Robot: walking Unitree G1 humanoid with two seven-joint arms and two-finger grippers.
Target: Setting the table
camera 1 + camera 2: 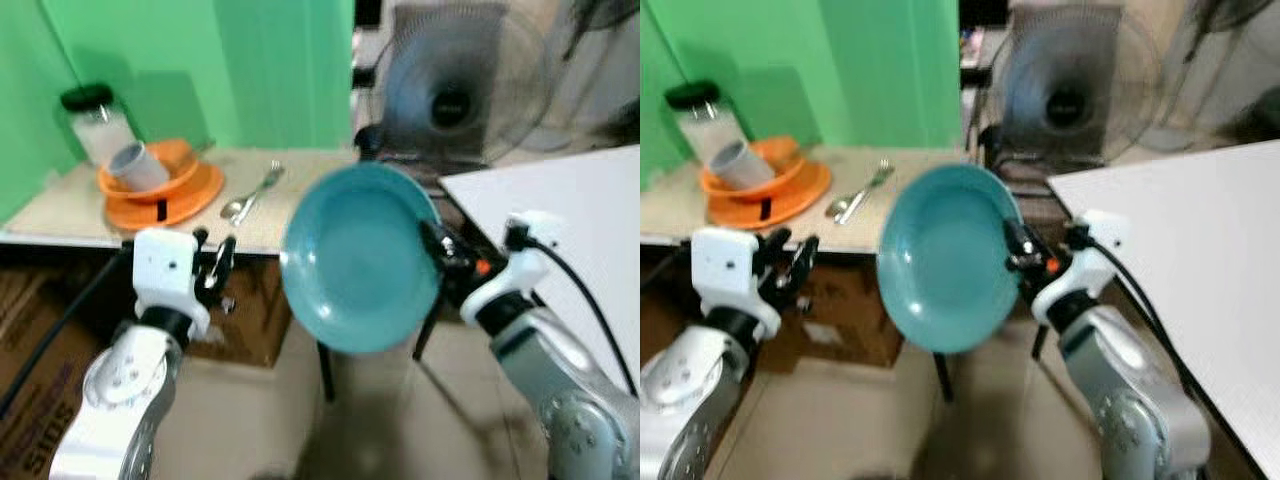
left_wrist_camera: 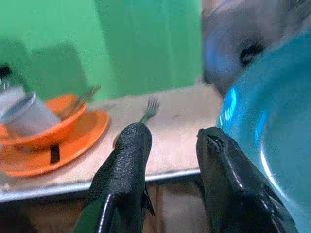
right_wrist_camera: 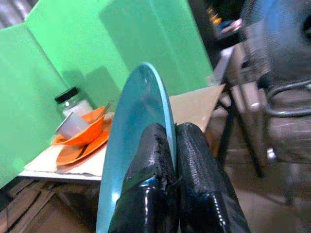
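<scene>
1. My right tool point(image 1: 1012, 248) pinches the rim of the teal plate point(image 1: 355, 258), held on edge in the air.
2. My left tool point(image 2: 170, 145) is spread, empty, beside the plate.
3. I judge the plate rigid, glossy and breakable; the rim pinch may slip.
4. The desk point(image 1: 300, 215) lies beyond both tools.

Teal plate point(image 1: 358, 258) upright on edge, clear of the table.

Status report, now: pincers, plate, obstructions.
Right pincer shut on teal plate rim, plate tilted, in the air. Left pincer open, holding nothing. White table to the right; fan ahead.
</scene>
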